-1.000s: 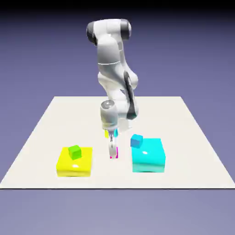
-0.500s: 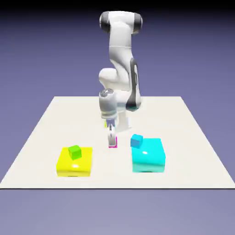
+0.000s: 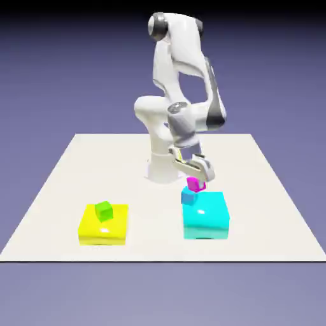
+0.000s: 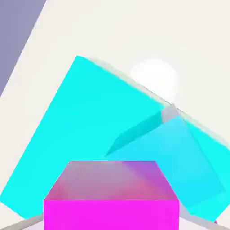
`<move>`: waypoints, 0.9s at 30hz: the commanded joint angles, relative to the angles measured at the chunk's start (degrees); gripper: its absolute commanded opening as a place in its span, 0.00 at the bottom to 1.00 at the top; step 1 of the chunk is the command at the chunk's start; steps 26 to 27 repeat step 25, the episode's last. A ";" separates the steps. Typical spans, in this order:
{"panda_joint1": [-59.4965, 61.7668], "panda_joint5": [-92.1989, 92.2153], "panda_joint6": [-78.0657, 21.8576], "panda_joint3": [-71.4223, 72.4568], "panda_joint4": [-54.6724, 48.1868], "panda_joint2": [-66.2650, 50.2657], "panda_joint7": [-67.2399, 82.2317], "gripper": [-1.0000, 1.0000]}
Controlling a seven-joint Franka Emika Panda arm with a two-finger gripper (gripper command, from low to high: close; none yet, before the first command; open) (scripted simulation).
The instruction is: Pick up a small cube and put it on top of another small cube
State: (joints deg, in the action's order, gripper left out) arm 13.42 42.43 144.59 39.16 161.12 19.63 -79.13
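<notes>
The white two-finger gripper (image 3: 198,178) is clamped on the tiny bright magenta-pink cube (image 3: 195,185), which hangs clear of every surface. In the exterior view the pink cube sits just above the small mid-blue cube (image 3: 188,197) and slightly toward that view's right; whether the two touch cannot be told. The blue cube rests on the top face of the large glossy cyan block (image 3: 206,216), at its far corner on the exterior view's left.

In the hand view the magenta cube (image 4: 111,197) fills the lower middle of the picture and the finger tips show at either side of it. Beyond it lies the blue cube (image 4: 175,157), here washed to a pale cyan tint, offset to the right. Behind both spreads the cyan block's top face (image 4: 81,130), tilted in the picture, with a bright highlight at its upper edge.

The white table (image 3: 63,172) carries all the blocks. Toward the exterior view's left, well apart from the gripper, stands a large glossy yellow block (image 3: 102,226) with a small green cube (image 3: 104,210) on top. The white arm (image 3: 181,76) bends down over the table from the far side, its hand angled toward the cyan block. Nothing lies between the pink cube and the blue cube.
</notes>
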 commanded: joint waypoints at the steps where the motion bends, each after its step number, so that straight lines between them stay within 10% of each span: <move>1: -0.51 -0.04 -0.46 2.08 0.36 0.82 1.50 0.00; 11: -1.28 0.20 -4.73 16.95 4.99 6.04 9.06 0.00; 24: -6.21 -23.94 20.05 7.49 7.13 -19.54 -7.53 0.00; 25: -6.21 -23.94 20.05 7.49 7.13 -19.54 -7.53 1.00; 27: -6.21 -23.94 20.05 7.49 7.13 -19.54 -7.53 1.00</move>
